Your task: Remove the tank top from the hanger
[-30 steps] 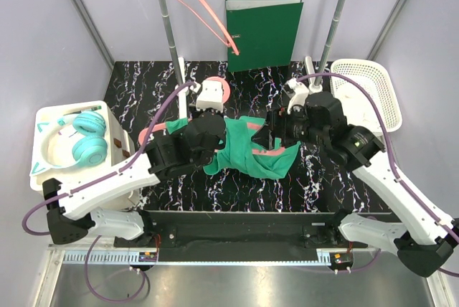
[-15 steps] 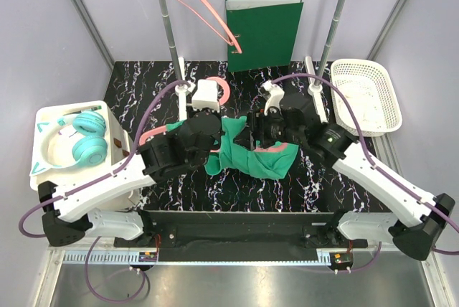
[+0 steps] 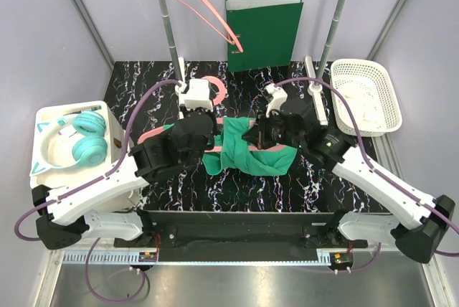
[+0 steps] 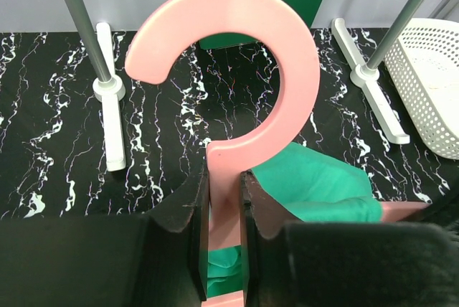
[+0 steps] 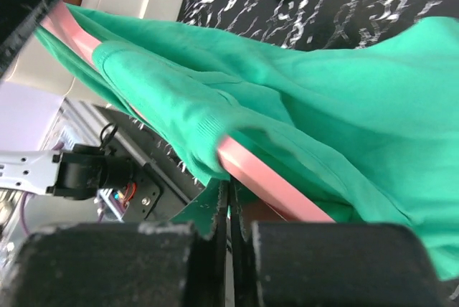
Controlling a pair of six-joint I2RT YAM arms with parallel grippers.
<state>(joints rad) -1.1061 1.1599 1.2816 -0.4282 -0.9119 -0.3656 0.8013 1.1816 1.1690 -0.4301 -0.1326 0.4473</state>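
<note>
The green tank top [image 3: 258, 156] hangs on a pink hanger [image 4: 287, 56] held low over the black marbled table. My left gripper [image 3: 203, 111] is shut on the hanger's neck just below the round hook; the left wrist view shows the pink neck clamped at the left gripper [image 4: 224, 178]. My right gripper [image 3: 251, 137] is at the garment's right part. In the right wrist view the right gripper [image 5: 229, 189] is shut, with the edge of the tank top [image 5: 323, 106] pinched at its tips beside the pink hanger arm [image 5: 272, 189].
A clothes rack with two poles [image 3: 168, 27] carries a second pink hanger [image 3: 204, 6] at the back. A green binder [image 3: 264, 31] leans on the back wall. A white basket [image 3: 366, 95] sits at the right. Teal headphones [image 3: 84, 142] lie on a white box at the left.
My right gripper has moved left onto the tank top and gone from open to shut. The left arm has barely moved the hanger.
</note>
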